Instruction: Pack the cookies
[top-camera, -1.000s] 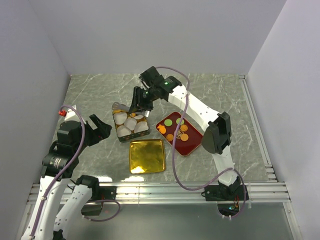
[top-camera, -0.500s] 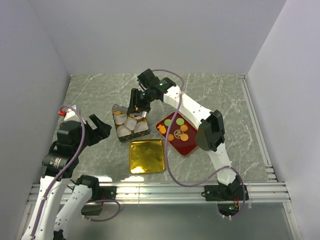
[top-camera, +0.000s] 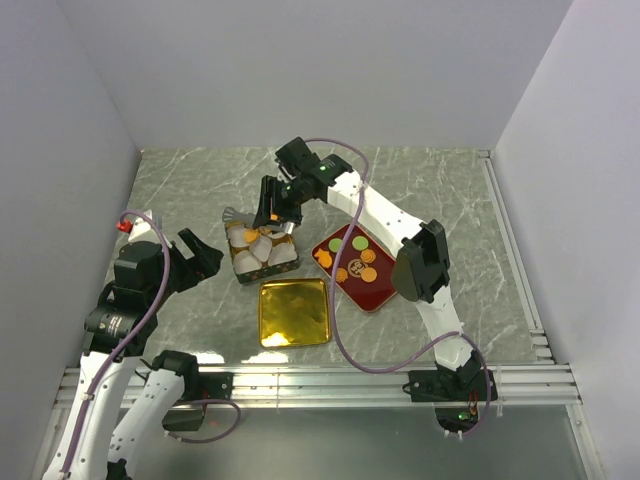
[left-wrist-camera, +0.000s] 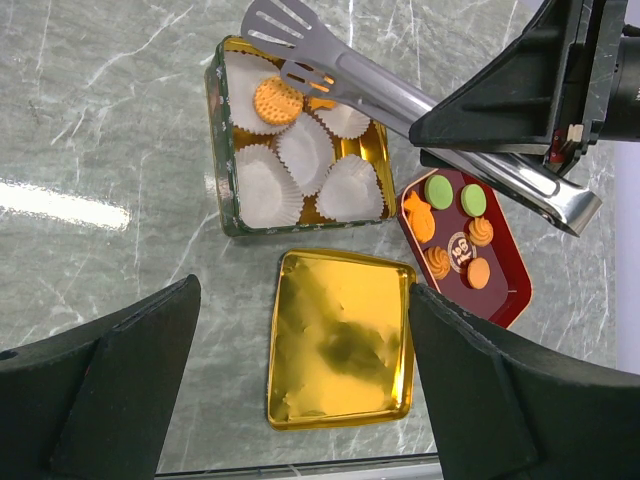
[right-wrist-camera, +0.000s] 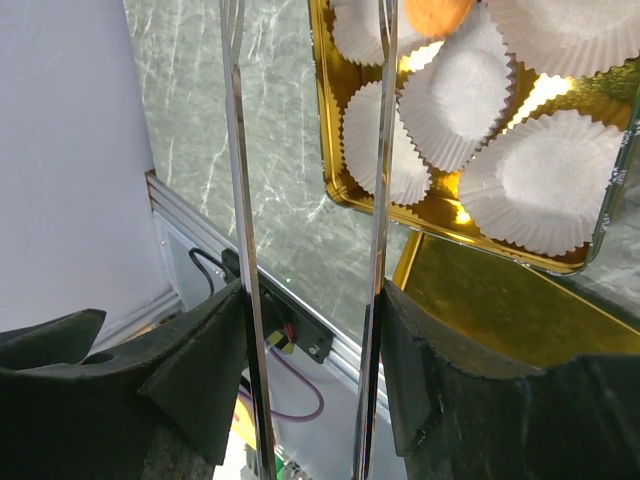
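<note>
Right gripper (top-camera: 274, 203): clamped on tongs (left-wrist-camera: 400, 95), for reach over the tin (left-wrist-camera: 214, 150).
Tongs: blades apart, nothing between, tips above the far cups (left-wrist-camera: 305, 150).
Packed cookies (left-wrist-camera: 277, 100): two in far cups, one just beside the tips, one partly under the tongs.
Other cookies (left-wrist-camera: 455, 225): on the tray (left-wrist-camera: 512, 295), right of the tin, a short swing away.
Lid (left-wrist-camera: 340, 350): off, in front, leaving the tin open for filling.
Left gripper (top-camera: 198, 256): wide open, empty, left of the tin, out of the way.

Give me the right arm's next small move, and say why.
Probably lift the tongs clear of the tin and swing over to the red tray: their tips are spread and empty, two cookies already sit in paper cups, and more cookies wait on the tray.
</note>
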